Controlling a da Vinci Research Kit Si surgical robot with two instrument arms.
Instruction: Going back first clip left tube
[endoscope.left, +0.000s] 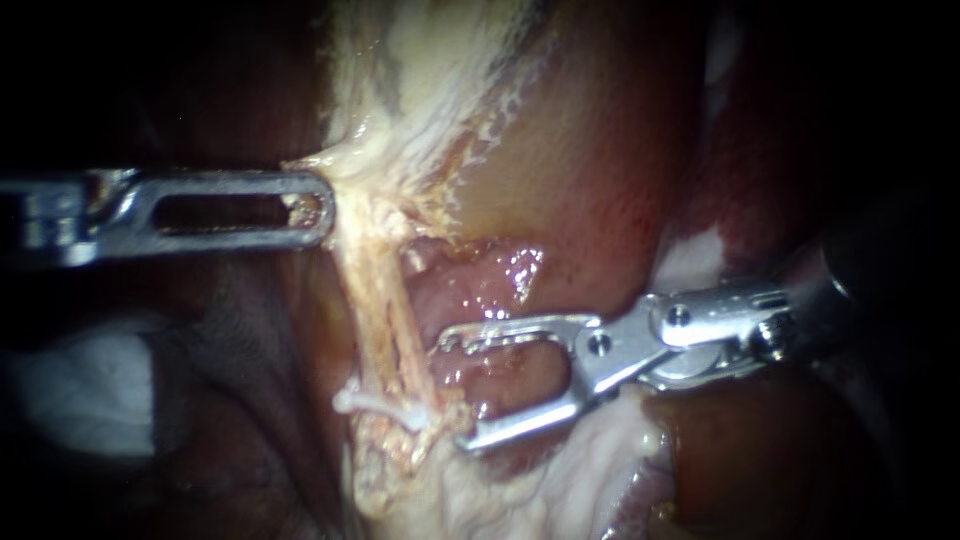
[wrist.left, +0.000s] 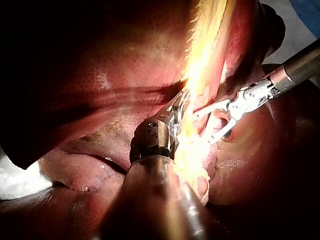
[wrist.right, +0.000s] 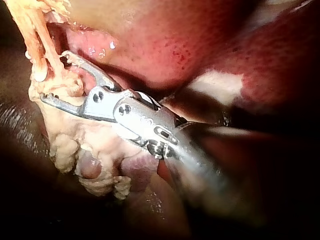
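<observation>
A pale tube (endoscope.left: 385, 300) runs down from the fatty tissue under the gallbladder (endoscope.left: 560, 150). Low on the tube, a white clip (endoscope.left: 380, 405) sits across it. My right instrument (endoscope.left: 457, 392) comes in from the right with its jaws open and nothing between them. Its tips lie just right of the tube, the lower one near the clip's end. My left instrument (endoscope.left: 310, 210) holds pale tissue beside the tube's top, jaws shut on it. The right wrist view has the open jaws of the right instrument (wrist.right: 54, 76) against the tube (wrist.right: 42, 40). Both the left instrument (wrist.left: 180, 102) and the right instrument (wrist.left: 205, 127) show in the left wrist view.
Dark red liver (endoscope.left: 780, 450) lies below my right instrument's shaft and around the field. White gauze (endoscope.left: 80, 390) sits at the lower left. Yellow-white fat (endoscope.left: 420, 70) spreads above the tube.
</observation>
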